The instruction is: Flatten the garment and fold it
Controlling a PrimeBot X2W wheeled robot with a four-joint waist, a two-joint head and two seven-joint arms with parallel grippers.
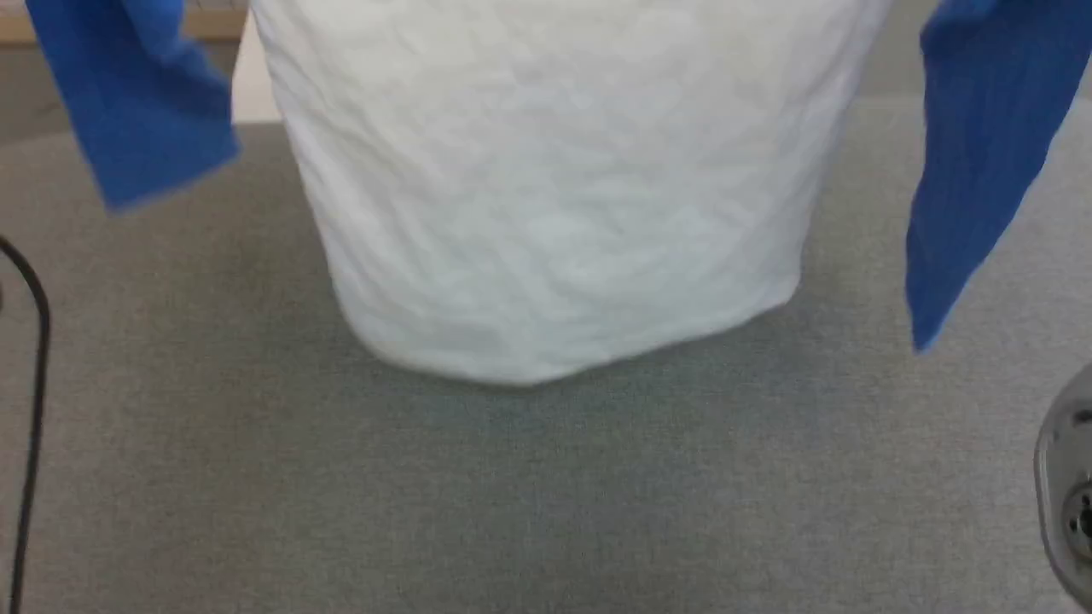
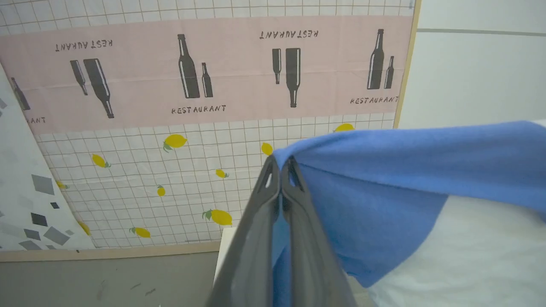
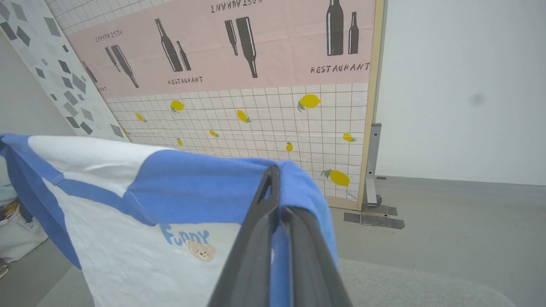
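Holding the shirt (image 1: 554, 196) up over the grey surface (image 1: 546, 512), both jaws pinched shut on blue cloth.
The left jaws are closed tight on a blue fold at the shirt's top edge, and the right jaws are clamped the same way on the other blue shoulder, above a small bear print (image 3: 200, 250). The white body hangs between them, hem low over the surface; whether it touches cannot be told. One blue sleeve (image 1: 136, 111) dangles at the left, another (image 1: 981, 188) at the right, both clear of the surface.

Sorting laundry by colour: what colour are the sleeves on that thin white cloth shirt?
The short cloth sleeves are bright royal blue; the head view shows them best.
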